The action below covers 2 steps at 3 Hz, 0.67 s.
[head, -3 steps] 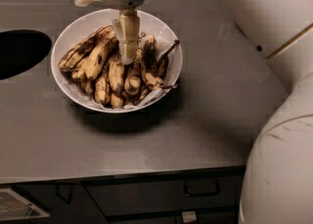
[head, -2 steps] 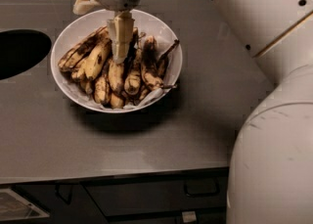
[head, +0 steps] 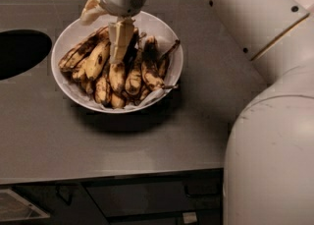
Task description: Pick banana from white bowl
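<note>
Yellow blotched with brown, the banana (head: pixel 117 76) lies among the other bananas (head: pixel 149 71) in the white bowl (head: pixel 66 79), not yet lifted, while the gripper (head: pixel 120 47) slants down from the arm (head: pixel 245 13) onto it, and whether it grasps I cannot tell.

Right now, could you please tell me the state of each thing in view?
Bowl: upright on the counter, paper-lined, full.
Bananas: overripe, brown-blotched, piled in the bowl.
Pincer: pointing down, tip at the banana pile.
</note>
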{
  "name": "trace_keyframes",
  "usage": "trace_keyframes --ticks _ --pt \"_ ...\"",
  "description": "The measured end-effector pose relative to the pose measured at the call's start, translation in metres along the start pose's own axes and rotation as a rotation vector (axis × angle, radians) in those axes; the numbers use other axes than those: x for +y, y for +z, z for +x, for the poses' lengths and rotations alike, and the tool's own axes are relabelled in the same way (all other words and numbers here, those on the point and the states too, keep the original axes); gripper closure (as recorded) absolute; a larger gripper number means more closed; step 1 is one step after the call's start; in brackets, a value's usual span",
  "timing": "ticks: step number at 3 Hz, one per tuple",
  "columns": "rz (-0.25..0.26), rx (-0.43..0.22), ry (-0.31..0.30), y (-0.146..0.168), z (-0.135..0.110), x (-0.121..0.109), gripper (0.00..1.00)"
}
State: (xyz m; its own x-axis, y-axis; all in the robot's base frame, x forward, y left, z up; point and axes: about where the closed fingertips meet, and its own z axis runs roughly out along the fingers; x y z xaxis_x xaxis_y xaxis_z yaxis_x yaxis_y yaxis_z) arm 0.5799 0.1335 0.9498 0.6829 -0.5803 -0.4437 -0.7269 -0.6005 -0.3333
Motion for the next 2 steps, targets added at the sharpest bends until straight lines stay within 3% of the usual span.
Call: trace_keyframes --ticks 2 --pt "0.004 -0.017 0.036 0.0022 0.0087 0.0107 0.31"
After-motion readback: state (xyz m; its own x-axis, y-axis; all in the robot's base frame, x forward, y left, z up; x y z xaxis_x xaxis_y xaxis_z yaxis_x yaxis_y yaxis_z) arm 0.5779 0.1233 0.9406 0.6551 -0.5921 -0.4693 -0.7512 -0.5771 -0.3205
